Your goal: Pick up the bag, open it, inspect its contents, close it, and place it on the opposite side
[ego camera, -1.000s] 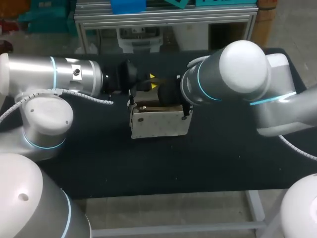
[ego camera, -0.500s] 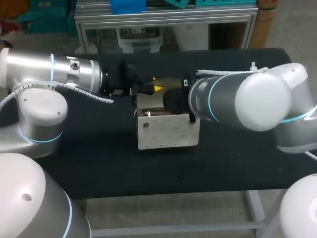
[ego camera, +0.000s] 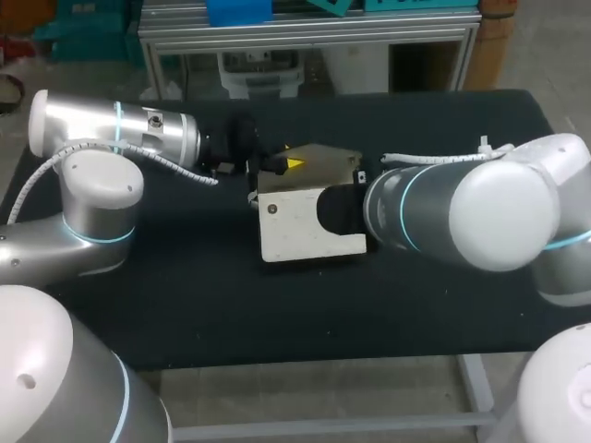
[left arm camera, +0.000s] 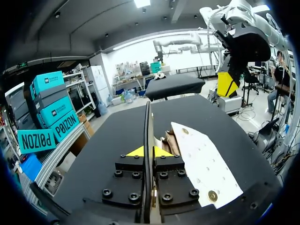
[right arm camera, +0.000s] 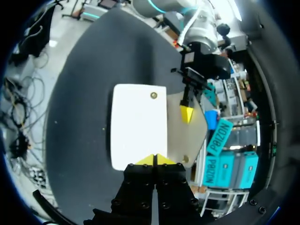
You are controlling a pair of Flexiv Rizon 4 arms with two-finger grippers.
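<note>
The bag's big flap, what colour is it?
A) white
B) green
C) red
A: the bag shows a plain white flap in the head view and in both wrist views.

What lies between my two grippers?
The flat tan bag with a white flap lies between left gripper and right gripper; the right wrist view shows it.
</note>
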